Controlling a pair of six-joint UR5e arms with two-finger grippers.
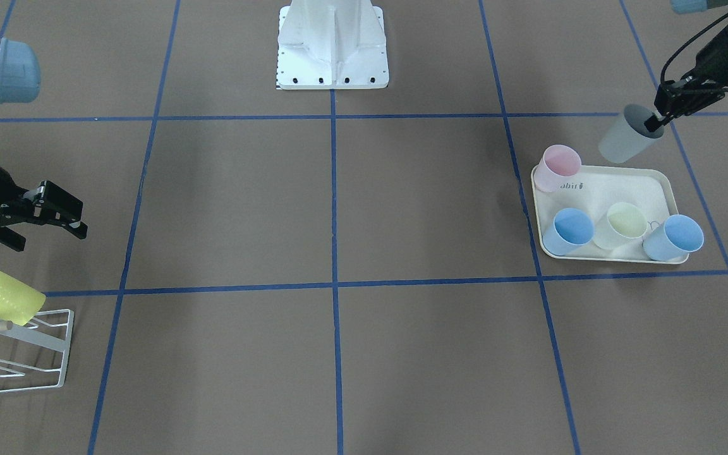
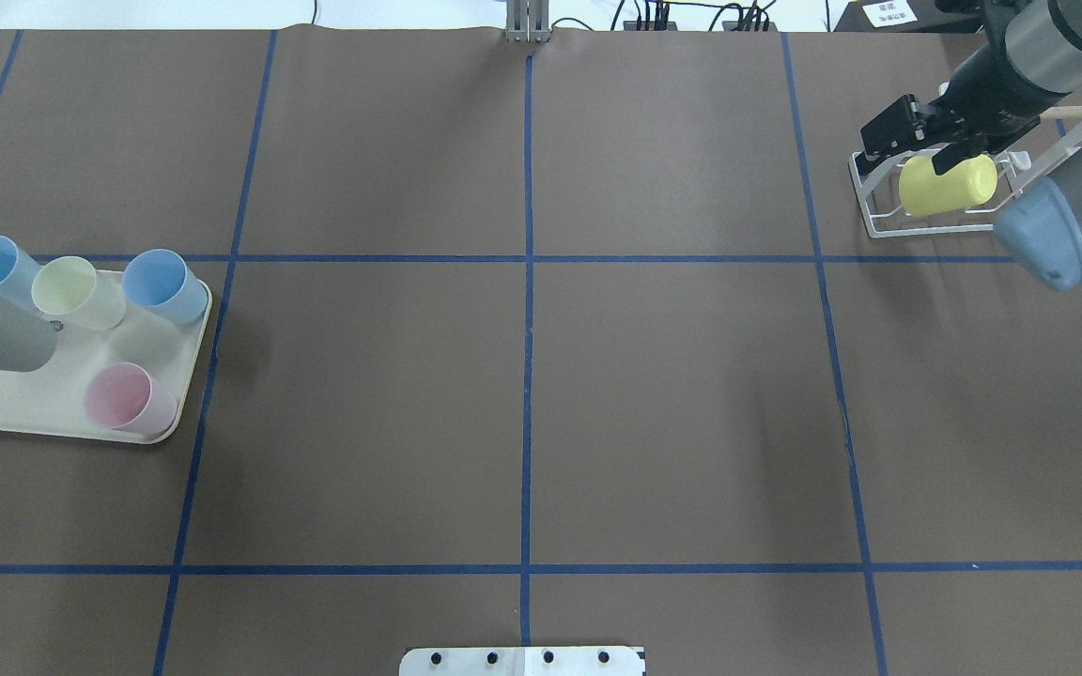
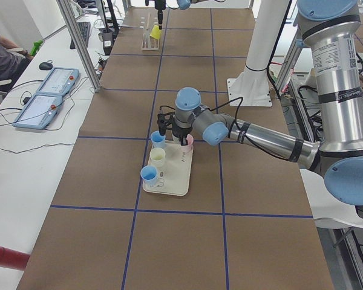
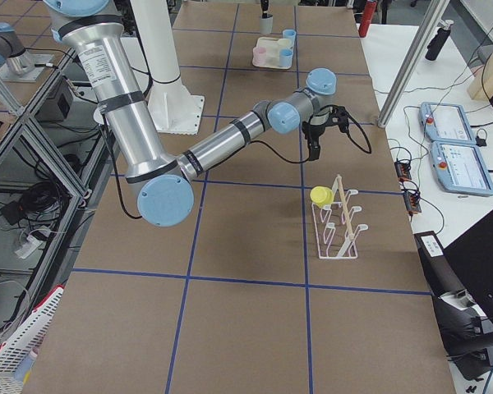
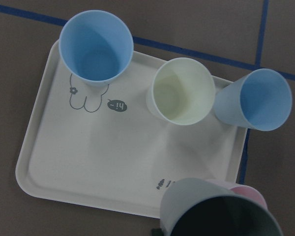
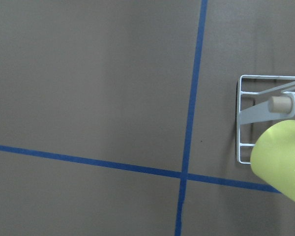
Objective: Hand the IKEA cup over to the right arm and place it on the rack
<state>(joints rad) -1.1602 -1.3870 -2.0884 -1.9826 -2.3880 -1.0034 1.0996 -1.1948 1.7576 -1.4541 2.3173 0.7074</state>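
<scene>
The front view shows the left gripper (image 1: 656,121) clamped on the rim of the grey cup (image 1: 626,138), held tilted over the tray's (image 1: 670,189) edge. The overhead view cuts that grip off. The right gripper (image 2: 909,150) hangs open above the rack (image 1: 35,339), which bears a yellow cup (image 1: 2,297).

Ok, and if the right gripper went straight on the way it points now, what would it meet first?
Most likely the bare table. The right gripper, open, points downward, and its wrist view shows brown tabletop ahead, with the rack and yellow cup off at the edge. Depth is unclear.
</scene>
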